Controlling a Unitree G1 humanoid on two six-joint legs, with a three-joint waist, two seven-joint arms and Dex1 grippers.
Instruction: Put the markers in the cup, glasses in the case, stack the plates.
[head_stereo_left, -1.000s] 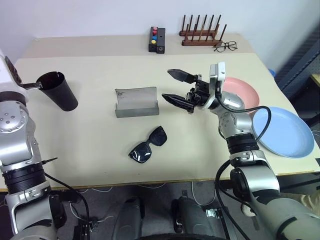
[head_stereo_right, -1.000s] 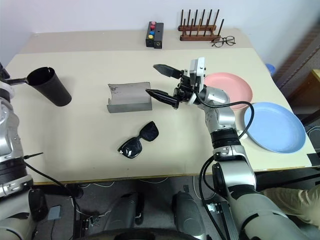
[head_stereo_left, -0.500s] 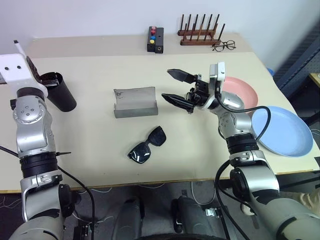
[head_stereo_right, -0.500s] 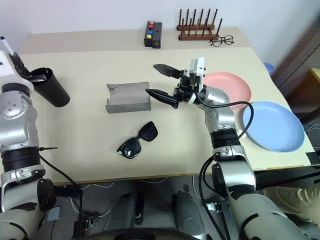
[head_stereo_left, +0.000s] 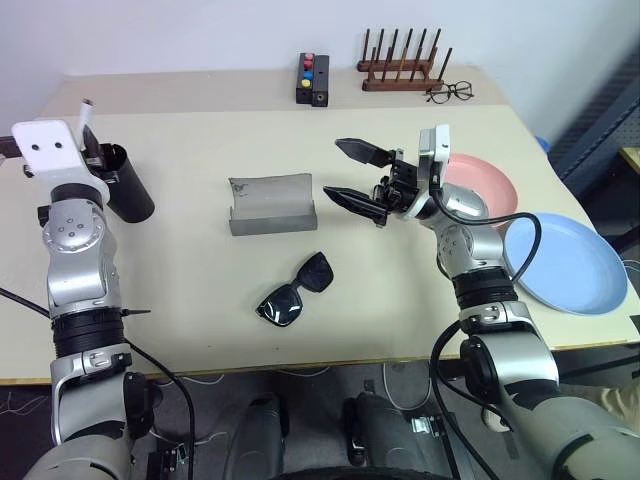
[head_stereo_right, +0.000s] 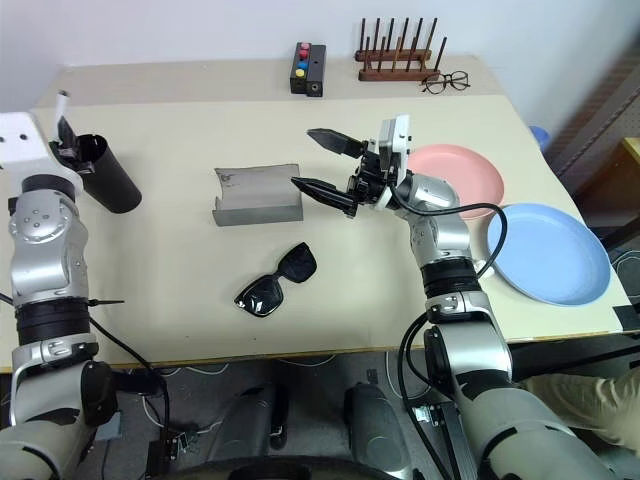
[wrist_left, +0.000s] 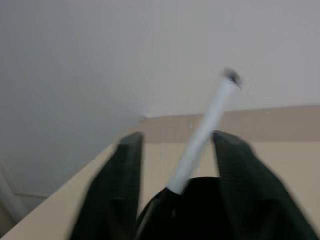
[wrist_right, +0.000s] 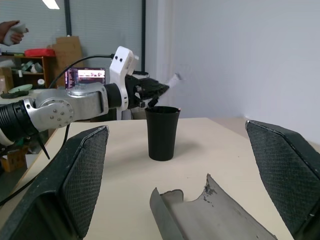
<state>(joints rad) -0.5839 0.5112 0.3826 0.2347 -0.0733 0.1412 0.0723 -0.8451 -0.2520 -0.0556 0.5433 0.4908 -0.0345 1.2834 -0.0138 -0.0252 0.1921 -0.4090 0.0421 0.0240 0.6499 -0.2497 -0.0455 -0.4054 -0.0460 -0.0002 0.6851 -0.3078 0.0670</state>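
1. The black sunglasses lie folded open on the table, nearest its front edge.
2. Just behind them the grey glasses case stands open.
3. The right gripper hovers level above the table, pointing toward the case, its fingers spread wide with nothing between them.
4. Beside that arm, the salmon pink plate and the light blue plate lie side by side, unstacked.
5. At the far left, the left gripper sits over the rim of the black cup, its fingers parted around the white marker, which leans out of the cup.
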